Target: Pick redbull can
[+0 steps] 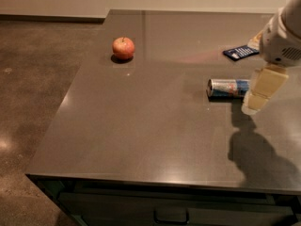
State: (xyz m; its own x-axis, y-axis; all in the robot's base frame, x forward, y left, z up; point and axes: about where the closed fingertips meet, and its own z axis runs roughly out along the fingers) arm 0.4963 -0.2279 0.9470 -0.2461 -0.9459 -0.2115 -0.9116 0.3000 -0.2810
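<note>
The redbull can (228, 87) lies on its side on the dark grey table (141, 126), right of centre, its silver end facing left. It is silver and blue with a small red mark. My gripper (256, 100) hangs at the right edge of the view, its cream-coloured fingers pointing down just right of the can's right end and partly covering it. It holds nothing that I can see.
A red apple (123, 48) sits at the table's back left. A flat dark blue snack bar lies behind the can at the back right. The table's left and front edges drop to a brown floor (33, 79). A drawer handle (170, 216) shows below the front edge.
</note>
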